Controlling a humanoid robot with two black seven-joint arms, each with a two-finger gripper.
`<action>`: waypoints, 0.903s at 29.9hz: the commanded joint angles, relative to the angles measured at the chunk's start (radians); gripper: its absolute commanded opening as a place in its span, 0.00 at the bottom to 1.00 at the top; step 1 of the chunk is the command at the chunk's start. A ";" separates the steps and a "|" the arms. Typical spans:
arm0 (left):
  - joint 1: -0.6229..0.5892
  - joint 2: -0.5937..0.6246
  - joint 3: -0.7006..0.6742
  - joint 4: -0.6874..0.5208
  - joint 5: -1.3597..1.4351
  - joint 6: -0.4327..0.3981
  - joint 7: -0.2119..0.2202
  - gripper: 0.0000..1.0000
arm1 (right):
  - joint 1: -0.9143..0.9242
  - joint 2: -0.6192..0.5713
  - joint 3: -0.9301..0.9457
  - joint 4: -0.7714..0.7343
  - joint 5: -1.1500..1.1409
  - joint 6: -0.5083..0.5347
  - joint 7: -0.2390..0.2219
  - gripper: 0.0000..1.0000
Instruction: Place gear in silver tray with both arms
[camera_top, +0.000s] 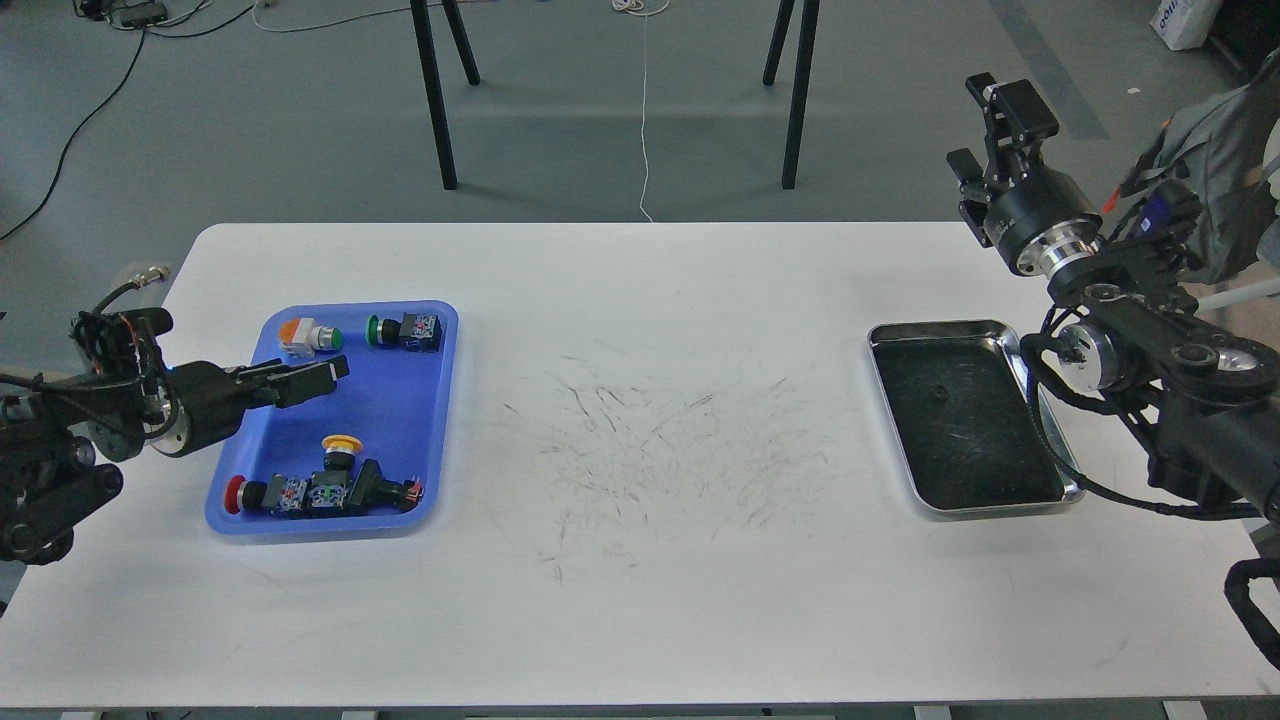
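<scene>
My left pincer (325, 372) lies low over the blue tray (440, 400) at left of frame; fingers too dark to tell spread from pinching, and no gear in sight beneath. Right pincer (985, 125) spread, upper right, above silver tray (1040, 425). Best descend slow and confirm grip before lifting.

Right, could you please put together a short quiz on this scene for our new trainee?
1. True or false: the left end effector is over the blue tray.
2. The silver tray lies: A) on the right side of the table; B) inside the blue tray; C) on the floor.
3. Fill in: the push button nearest the blue tray's far left corner has a ___ cap.

Key: 1 true; 2 A; 3 green.
</scene>
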 joint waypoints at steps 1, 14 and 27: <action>-0.003 -0.013 0.019 0.002 0.030 0.014 0.000 0.95 | 0.000 0.000 -0.002 0.002 0.000 0.001 0.000 0.92; -0.006 -0.108 0.031 0.141 0.101 0.059 0.000 0.88 | 0.000 0.000 -0.002 0.000 0.000 0.001 0.000 0.92; -0.016 -0.116 0.037 0.158 0.102 0.062 0.000 0.86 | -0.050 0.002 0.093 0.005 0.002 0.004 0.000 0.93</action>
